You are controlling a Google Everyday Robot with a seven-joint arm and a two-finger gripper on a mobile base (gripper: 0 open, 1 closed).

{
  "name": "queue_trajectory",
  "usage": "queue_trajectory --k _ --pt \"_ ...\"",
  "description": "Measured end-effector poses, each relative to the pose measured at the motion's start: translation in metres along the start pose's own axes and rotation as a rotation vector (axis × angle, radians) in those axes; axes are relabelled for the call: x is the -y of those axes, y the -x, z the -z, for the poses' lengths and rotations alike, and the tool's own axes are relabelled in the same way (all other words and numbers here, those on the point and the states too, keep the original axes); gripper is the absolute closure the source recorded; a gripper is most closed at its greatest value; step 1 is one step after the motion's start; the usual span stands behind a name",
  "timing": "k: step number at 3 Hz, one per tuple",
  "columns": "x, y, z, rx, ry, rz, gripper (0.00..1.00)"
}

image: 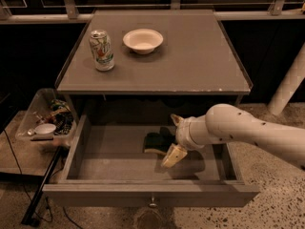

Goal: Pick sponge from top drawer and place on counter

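The sponge [153, 142], dark green on top with a pale lower edge, lies on the floor of the open top drawer [143, 193], right of its middle. My gripper [169, 141] is down inside the drawer, right beside the sponge's right end. Its fingers are spread, one tip toward the back and one pale fingertip [172, 156] toward the front. The sponge's right end is partly hidden by the gripper, and I cannot tell if they touch. The counter [190, 61] above the drawer is a flat grey-brown top.
A soda can [101, 50] and a white bowl [143, 40] stand on the counter's back left. A clear plastic bin of clutter [45, 120] sits left of the drawer. A white post [288, 82] stands at the right. The drawer's knob [152, 204] faces me.
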State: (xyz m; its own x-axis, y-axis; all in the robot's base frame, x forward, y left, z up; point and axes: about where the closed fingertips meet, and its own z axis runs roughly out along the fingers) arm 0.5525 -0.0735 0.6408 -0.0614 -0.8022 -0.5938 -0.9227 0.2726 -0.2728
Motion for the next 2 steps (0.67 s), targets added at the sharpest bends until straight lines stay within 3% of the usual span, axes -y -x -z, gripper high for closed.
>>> queue_trajectory --k 2 --pt "-0.0079 -0.0122 -0.0156 -0.011 0.045 -0.020 0.00"
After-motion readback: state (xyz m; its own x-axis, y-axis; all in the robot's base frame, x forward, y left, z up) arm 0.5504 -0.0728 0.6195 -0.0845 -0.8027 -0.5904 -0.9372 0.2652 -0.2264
